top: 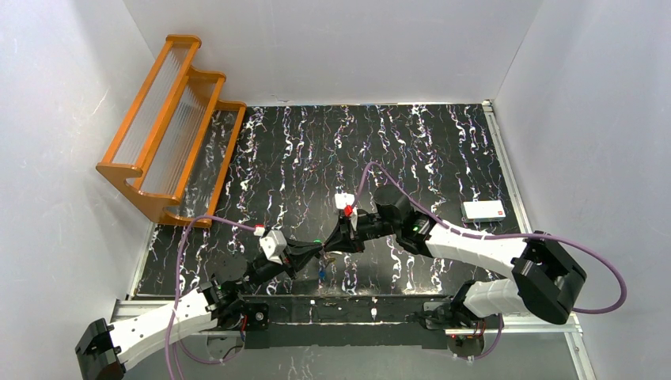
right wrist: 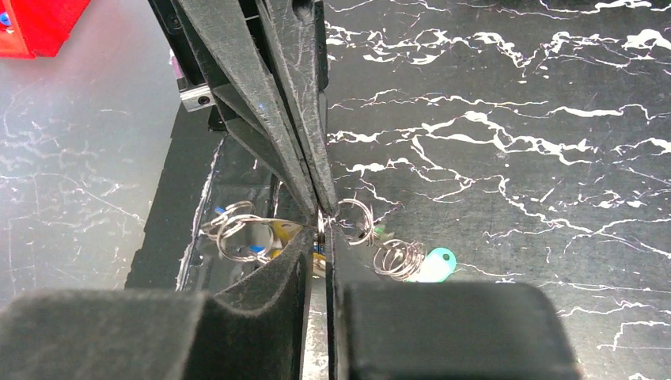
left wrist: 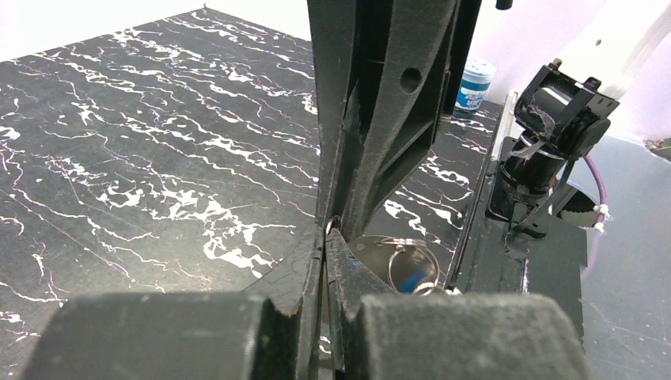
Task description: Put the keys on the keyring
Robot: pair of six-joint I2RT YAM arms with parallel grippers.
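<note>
Closest in, the right pincer (right wrist: 323, 228) has its padded fingers drawn almost together, with only a thin slit left between them. A glint of metal sits at the tips, but I cannot tell whether it is gripped. Meeting it tip to tip, the left pincer (left wrist: 326, 237) is clenched tight, with a sliver of metal at its end too. Just past those tips is the keyring (left wrist: 372, 252), the blue key (left wrist: 408, 279) against it, over the marbled tabletop (left wrist: 158, 158). The green key (right wrist: 437, 264) lies near the pincers, and the yellow key (right wrist: 283, 232) is just beside them.
</note>
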